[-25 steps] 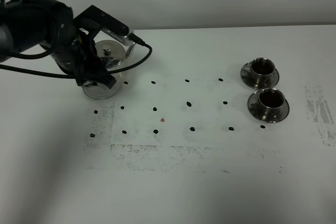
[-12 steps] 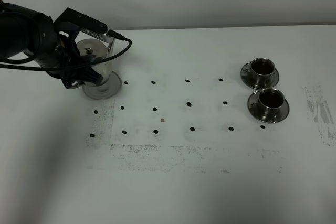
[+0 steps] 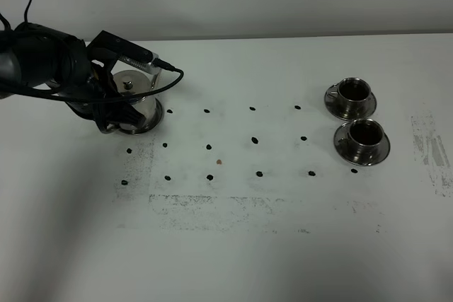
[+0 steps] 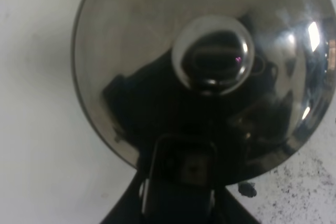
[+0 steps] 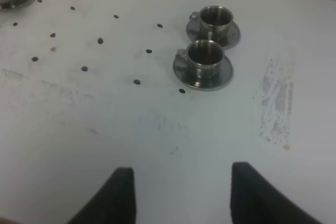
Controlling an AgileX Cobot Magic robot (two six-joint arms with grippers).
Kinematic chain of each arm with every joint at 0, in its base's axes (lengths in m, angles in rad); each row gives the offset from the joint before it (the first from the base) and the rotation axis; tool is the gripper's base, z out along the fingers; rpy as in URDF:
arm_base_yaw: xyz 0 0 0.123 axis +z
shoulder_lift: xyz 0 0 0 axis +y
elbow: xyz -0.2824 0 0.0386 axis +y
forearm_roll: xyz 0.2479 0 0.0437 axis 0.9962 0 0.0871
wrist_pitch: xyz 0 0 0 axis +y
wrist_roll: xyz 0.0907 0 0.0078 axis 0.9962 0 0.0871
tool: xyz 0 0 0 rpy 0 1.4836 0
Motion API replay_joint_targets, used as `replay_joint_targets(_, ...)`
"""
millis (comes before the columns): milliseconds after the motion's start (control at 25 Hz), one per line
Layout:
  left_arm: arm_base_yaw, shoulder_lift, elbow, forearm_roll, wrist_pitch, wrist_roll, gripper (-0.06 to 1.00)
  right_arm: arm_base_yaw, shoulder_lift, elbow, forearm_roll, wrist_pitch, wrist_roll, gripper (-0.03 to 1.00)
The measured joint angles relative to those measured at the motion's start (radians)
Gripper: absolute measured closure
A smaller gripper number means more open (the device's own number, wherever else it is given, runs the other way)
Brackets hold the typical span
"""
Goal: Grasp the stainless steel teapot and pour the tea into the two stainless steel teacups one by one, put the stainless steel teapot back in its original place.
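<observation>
The stainless steel teapot stands upright on the table at the far left, partly hidden by my left arm. In the left wrist view its lid and knob fill the frame, with the loop handle at the edge. My left gripper appears shut on that handle. The two stainless steel teacups stand on saucers at the right, one farther back and one nearer, both with dark liquid inside. They also show in the right wrist view. My right gripper is open and empty, well short of the cups.
The white table carries a grid of black dots between teapot and cups, grey scuffed patches and a small orange speck. A black cable loops from the left arm over the teapot.
My left arm has swung left and lowered. The teapot has come down from a raised position and now rests low on the table.
</observation>
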Motion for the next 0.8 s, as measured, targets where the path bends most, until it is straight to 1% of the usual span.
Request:
replay_joint_targets(200,0.000,0.000,0.000,0.000,-0.016,0.000,0.78,0.000,0.000,0.000,0.000,0.000,0.001,0.57)
replay_joint_targets(520,0.000,0.000,0.000,0.000,-0.017,-0.037,0.78,0.000,0.000,0.000,0.000,0.000,0.001,0.57)
replay_joint_targets(800,0.000,0.000,0.000,0.000,0.004,-0.041,0.78,0.000,0.000,0.000,0.000,0.000,0.000,0.57)
